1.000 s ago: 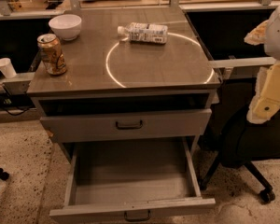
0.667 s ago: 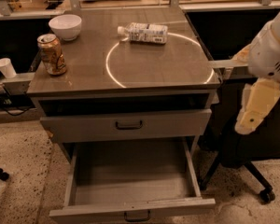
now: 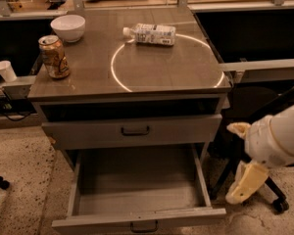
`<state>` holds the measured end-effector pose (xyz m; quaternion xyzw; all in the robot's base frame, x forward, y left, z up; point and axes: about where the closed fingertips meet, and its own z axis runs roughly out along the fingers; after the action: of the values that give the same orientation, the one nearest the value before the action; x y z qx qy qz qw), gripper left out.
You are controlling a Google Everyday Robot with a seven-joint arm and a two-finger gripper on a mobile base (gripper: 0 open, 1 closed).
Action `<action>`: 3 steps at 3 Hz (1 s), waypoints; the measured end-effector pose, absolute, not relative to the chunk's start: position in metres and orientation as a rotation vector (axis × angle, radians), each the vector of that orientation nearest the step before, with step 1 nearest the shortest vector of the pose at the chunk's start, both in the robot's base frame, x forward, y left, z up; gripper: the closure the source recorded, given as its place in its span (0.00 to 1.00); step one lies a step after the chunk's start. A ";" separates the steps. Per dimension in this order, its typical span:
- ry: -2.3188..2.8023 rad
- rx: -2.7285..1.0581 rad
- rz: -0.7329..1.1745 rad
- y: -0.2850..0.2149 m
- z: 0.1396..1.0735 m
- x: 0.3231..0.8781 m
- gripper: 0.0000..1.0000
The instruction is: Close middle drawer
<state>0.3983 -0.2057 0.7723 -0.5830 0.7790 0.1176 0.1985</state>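
The middle drawer [image 3: 137, 218] stands pulled well out beneath the shut taller drawer [image 3: 88, 133], its low front panel free to be pushed, while the end effector [image 3: 243, 182] hangs low beside its right front corner, jaws apart.

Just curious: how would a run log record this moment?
middle drawer: open | gripper: right of it, not touching | closing: not done

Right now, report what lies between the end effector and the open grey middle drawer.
In camera view, a black slanted leg stands between the end effector, lower right, and the middle drawer.
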 end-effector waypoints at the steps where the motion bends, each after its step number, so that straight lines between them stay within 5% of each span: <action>1: 2.113 -1.615 0.307 -0.196 0.739 0.385 0.00; 3: 2.090 -1.667 0.300 -0.194 0.715 0.380 0.00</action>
<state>0.3805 -0.1945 0.7150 -0.6041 0.7571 0.1086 0.2238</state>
